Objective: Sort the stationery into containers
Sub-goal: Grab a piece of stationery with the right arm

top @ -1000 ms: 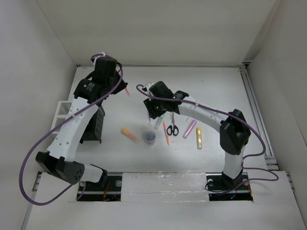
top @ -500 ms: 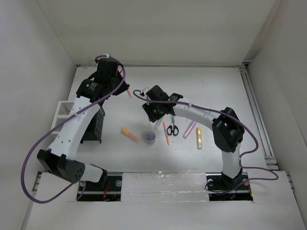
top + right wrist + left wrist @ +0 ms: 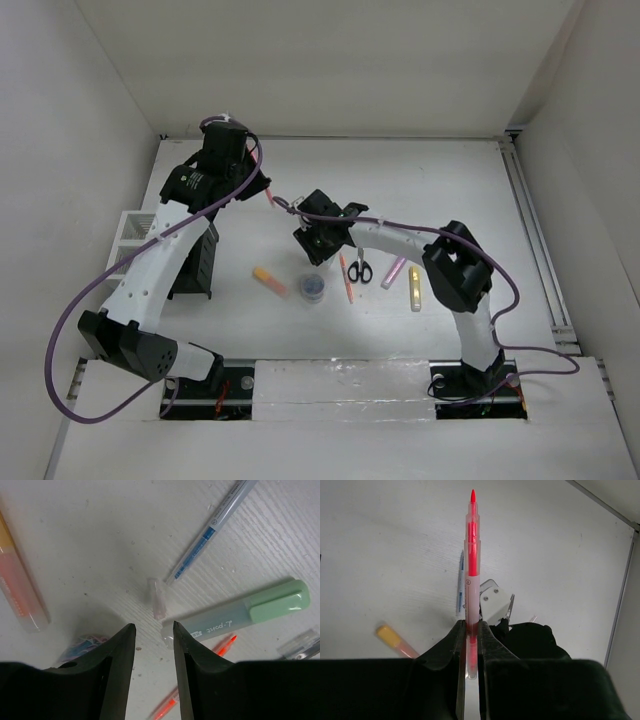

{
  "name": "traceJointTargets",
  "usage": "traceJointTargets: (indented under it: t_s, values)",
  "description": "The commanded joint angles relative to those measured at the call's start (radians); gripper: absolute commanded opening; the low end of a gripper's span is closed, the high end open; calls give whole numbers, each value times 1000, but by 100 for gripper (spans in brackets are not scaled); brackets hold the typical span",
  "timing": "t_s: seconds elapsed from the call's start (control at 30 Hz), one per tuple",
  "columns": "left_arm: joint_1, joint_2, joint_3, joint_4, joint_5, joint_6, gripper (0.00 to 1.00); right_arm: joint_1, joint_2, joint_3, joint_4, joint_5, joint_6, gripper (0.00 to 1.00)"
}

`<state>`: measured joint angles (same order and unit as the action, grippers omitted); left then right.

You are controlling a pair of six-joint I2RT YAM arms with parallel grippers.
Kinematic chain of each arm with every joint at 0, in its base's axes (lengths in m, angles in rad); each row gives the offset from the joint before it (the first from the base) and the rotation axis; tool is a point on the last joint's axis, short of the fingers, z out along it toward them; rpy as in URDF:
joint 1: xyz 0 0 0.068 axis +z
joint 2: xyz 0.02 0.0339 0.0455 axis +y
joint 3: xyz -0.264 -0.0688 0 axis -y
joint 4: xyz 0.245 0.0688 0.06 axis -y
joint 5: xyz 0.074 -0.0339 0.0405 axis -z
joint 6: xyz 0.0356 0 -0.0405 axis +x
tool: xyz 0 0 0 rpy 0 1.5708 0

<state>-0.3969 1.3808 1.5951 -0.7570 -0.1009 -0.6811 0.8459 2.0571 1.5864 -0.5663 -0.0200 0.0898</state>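
Observation:
My left gripper (image 3: 469,630) is shut on a red pen (image 3: 471,565) and holds it up above the table; in the top view this pen (image 3: 266,193) points toward the right arm. My right gripper (image 3: 153,629) is open and empty, low over a small clear pen cap (image 3: 158,598) and the end of a green highlighter (image 3: 240,614). A grey-blue pen (image 3: 215,522), an orange pen (image 3: 200,680), an orange highlighter (image 3: 268,280) and the round tub (image 3: 312,287) lie around it. The black slatted holder (image 3: 195,262) and the white mesh organiser (image 3: 128,232) stand at the left.
Black-handled scissors (image 3: 360,269), a pink highlighter (image 3: 395,270) and a yellow highlighter (image 3: 414,289) lie right of the right gripper (image 3: 318,238). White walls close in the table on three sides. The left arm reaches over the black holder.
The right arm has swung its elbow left and its gripper has shifted a little left and nearer. The left gripper has stayed near the same spot, still holding the red pen.

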Motion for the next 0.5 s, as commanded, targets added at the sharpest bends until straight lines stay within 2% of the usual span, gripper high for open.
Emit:
traceJointTargets:
  t_s: [0.0,0.3,0.47]
  values:
    - [0,-5,-1,21,43,5,0,12,20,14,37,-24,-13,42]
    - [0,-5,-1,21,72,14,0,21,49,3,80,-34,-13,40]
    - [0,-5,-12,30,81,14,0,21,69,3,80,-23,-13,43]
